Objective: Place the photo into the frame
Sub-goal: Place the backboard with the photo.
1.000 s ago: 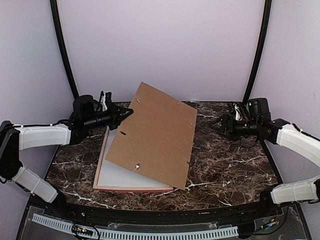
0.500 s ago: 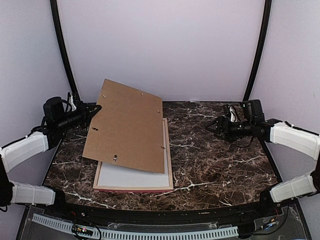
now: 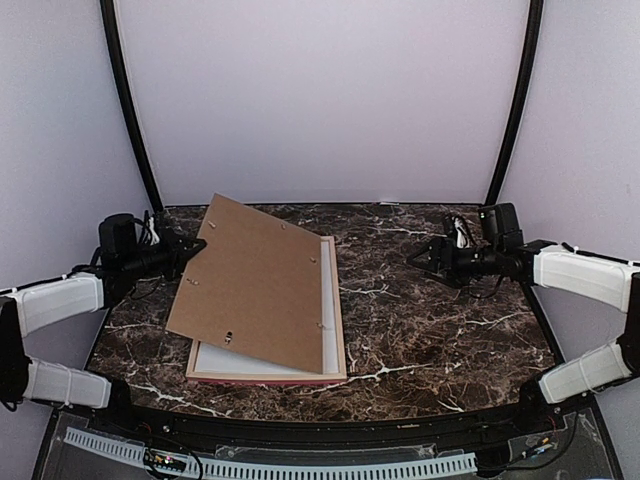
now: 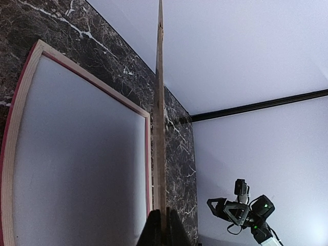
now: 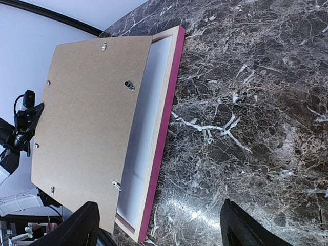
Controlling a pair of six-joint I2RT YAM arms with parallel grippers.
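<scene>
while left claw pinches backing board, photo lying inside frame

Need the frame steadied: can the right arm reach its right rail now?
Probably yes: the right gripper is open, the table between is bare, and the backing board in the left gripper leaves that rail of the frame uncovered.

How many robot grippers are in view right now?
2. The left gripper, at the table's left edge, is shut on the brown backing board; the right gripper hovers open over the table's right side. None hidden.
</scene>
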